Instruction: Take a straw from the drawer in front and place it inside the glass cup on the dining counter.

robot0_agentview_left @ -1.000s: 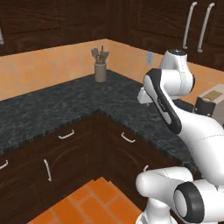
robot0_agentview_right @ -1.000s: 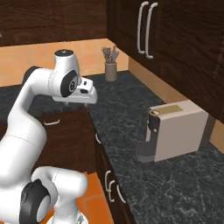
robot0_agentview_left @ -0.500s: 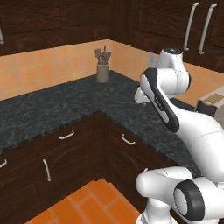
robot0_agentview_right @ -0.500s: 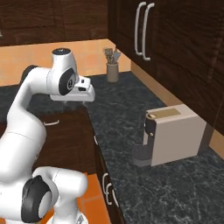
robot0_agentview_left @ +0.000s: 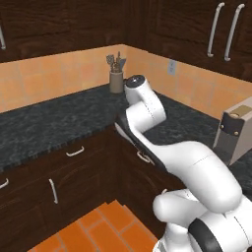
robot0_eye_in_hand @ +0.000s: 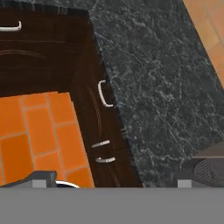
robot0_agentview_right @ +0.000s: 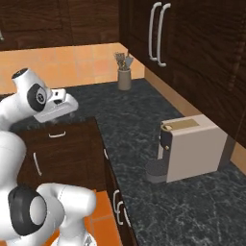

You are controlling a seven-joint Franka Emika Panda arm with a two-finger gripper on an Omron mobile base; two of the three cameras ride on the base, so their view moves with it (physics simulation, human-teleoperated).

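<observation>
Right base view: black granite counter (robot0_agentview_right: 144, 125) carries coffee machine (robot0_agentview_right: 192, 146) and utensil holder (robot0_agentview_right: 124, 77).

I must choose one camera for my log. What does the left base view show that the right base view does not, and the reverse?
Left base view: a small white wall outlet on the orange tiled backsplash. Right base view: the round base of the beige box-shaped coffee machine. Both: the brown utensil holder, the black speckled granite counter and the tall dark cabinet doors with long silver handles.
</observation>
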